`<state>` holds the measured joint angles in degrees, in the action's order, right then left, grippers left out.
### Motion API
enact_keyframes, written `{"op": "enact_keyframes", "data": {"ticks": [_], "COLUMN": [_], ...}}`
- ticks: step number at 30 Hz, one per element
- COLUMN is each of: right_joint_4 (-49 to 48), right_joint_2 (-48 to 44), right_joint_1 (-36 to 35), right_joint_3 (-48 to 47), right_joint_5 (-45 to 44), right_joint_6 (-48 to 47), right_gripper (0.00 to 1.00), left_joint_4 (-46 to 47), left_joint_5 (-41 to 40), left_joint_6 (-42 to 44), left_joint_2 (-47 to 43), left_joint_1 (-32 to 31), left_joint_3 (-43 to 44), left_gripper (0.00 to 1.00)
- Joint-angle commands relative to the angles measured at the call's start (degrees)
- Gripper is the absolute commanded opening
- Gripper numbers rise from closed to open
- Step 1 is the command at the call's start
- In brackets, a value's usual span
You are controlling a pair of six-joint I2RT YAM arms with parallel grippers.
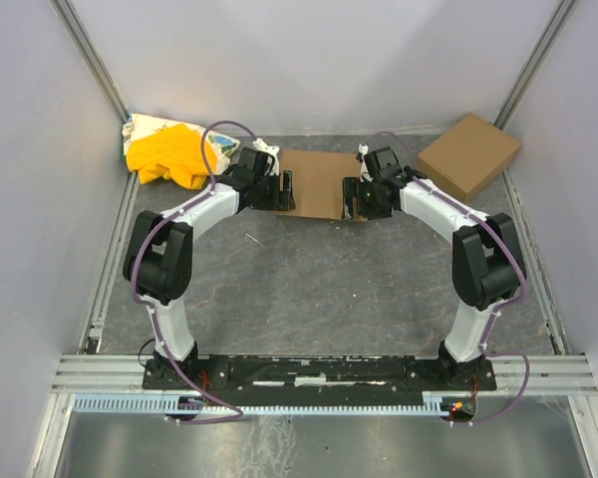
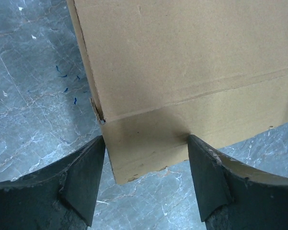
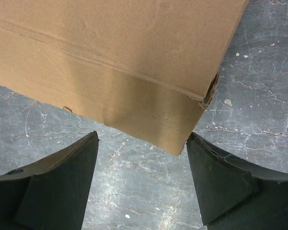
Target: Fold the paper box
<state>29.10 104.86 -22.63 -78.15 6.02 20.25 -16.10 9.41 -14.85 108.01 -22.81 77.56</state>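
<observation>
Where the left fingers [image 2: 86, 177] stand: apart, straddling the near-left corner flap of the folded-up brown cardboard paper box [image 2: 192, 72], clamping nothing.
Right fingers [image 3: 221, 177]: apart too, framing the near-right corner.
Left gripper [image 2: 146, 143], right gripper [image 3: 141, 139]: mirrored at opposite ends, probably so both ends of the lid's front flap go down together.
Paper box: on the grey marbled table [image 1: 309, 269], far middle, between the arms.

Pale grey walls [image 1: 309, 60], grey marbled tabletop [image 1: 319, 289], metal rails [image 1: 95, 370] along edges
</observation>
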Motion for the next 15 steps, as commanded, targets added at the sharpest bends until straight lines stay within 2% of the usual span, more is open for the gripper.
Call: {"op": "enact_keyframes", "data": {"ticks": [1, 15], "right_joint_4": [2.6, 8.2], "right_joint_2": [-0.1, 2.1], "right_joint_1": [-0.6, 0.0], "right_joint_3": [-4.1, -7.0], "right_joint_5": [1.7, 6.5], "right_joint_6": [0.2, -0.2], "right_gripper": [0.82, 0.82], "left_joint_4": [-3.2, -9.6], "left_joint_5": [2.4, 3.7], "left_joint_6": [2.2, 3.8], "left_joint_2": [0.1, 1.0], "left_joint_1": [-0.9, -0.8], "left_joint_3": [3.4, 7.1], "left_gripper": [0.76, 0.76]}}
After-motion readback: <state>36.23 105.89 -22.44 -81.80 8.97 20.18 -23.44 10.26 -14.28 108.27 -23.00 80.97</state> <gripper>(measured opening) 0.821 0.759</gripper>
